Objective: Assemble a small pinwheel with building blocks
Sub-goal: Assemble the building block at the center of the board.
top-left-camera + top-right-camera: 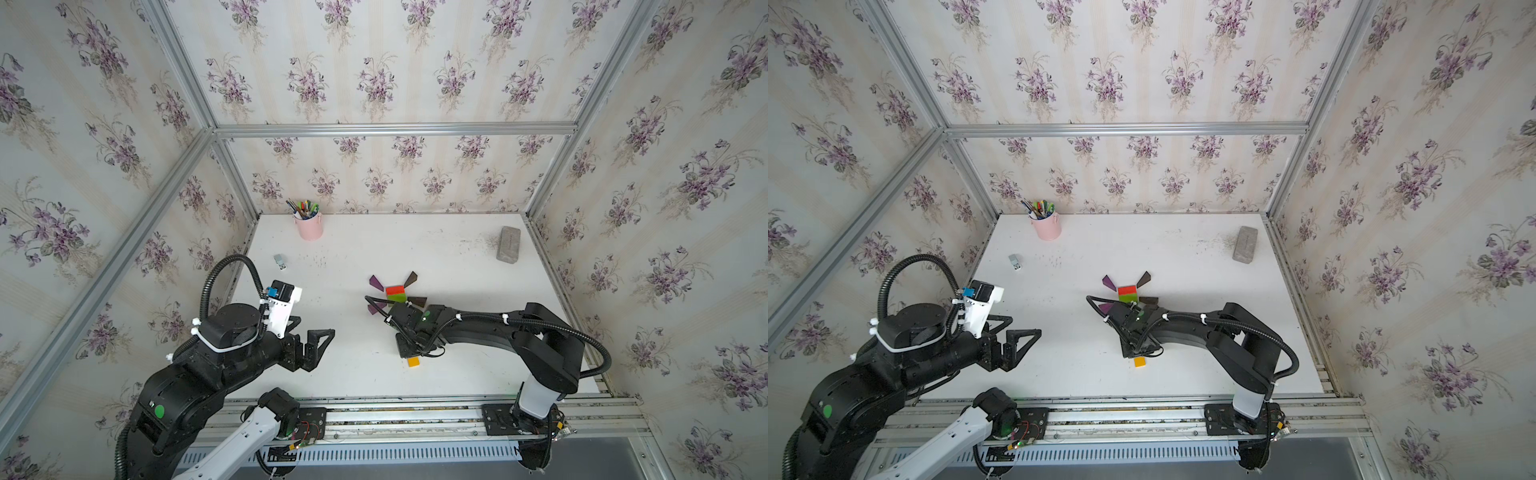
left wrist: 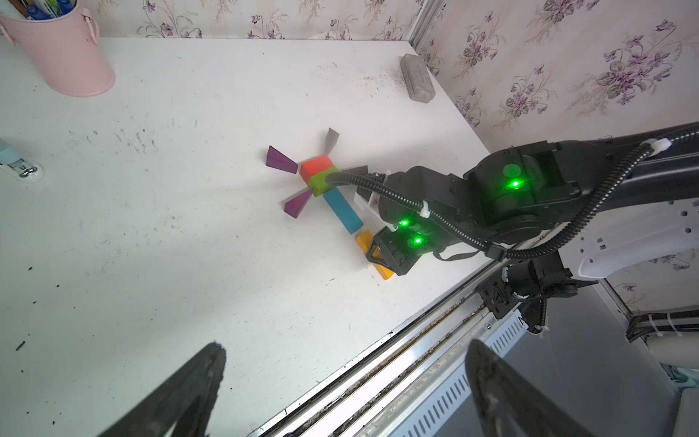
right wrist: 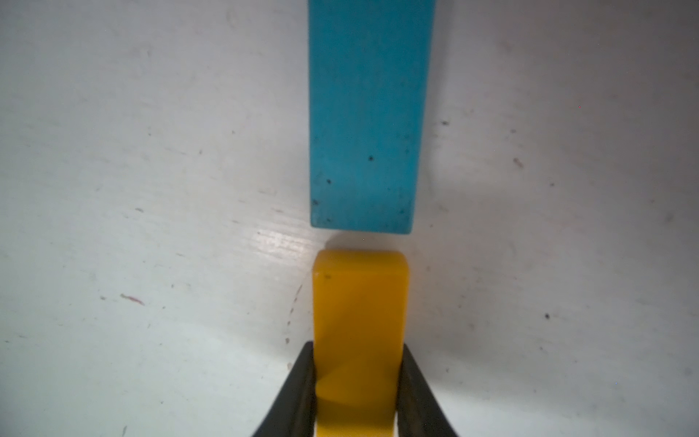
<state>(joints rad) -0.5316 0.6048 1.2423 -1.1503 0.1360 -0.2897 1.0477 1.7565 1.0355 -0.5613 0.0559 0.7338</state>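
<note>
Pinwheel (image 2: 317,177), stem not yet joined, lay mid-table (image 1: 457,257).
Right gripper (image 3: 356,346) was clamped on yellow bar (image 3: 359,302), a narrow gap short of blue bar (image 3: 365,113); left gripper (image 2: 346,343) stood wide apart, empty, well aside.

The left arm (image 1: 208,365) and right arm (image 1: 498,328) are black, each with a white link far behind the jaws. Ribbed black conduit (image 1: 232,259) with white zip ties (image 1: 505,319) trails behind both. A white camera housing (image 1: 284,309) sits just behind the left jaws; green lights (image 2: 514,184) glow behind the right jaws.
</note>
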